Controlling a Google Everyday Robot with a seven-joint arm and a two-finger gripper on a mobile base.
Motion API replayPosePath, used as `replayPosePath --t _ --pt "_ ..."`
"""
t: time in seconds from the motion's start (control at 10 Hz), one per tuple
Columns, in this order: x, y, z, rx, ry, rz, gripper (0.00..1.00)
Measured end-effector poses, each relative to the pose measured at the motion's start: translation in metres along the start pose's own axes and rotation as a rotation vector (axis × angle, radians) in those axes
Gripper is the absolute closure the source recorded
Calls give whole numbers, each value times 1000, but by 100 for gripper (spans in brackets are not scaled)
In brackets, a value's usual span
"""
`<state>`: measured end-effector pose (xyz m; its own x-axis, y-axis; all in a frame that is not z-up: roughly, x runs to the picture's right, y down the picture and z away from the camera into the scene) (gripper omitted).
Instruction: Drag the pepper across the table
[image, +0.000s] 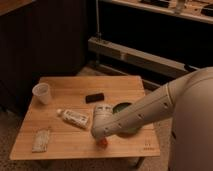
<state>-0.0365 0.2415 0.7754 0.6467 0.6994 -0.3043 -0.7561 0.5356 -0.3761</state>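
The pepper (103, 143) is a small orange-red rounded object on the low light-brown wooden table (65, 141), near its front edge. Only its lower part shows below my arm. My gripper (100, 136) is at the end of the white arm that reaches in from the right, directly over the pepper and down at it. The arm's wrist hides the fingers and the top of the pepper.
A clear plastic cup (42, 93) stands at the table's left. A white bottle (74, 118) lies near the middle. A black rectangular object (94, 97) lies behind it. A green bowl (126, 111) is partly under my arm. A flat packet (41, 140) lies front left.
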Motion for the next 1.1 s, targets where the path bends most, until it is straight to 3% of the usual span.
replayPosePath --t 0.4,1.1 --pt "12 -9 6 -3 34 85 100" --pt "24 -17 7 -14 -11 132 100"
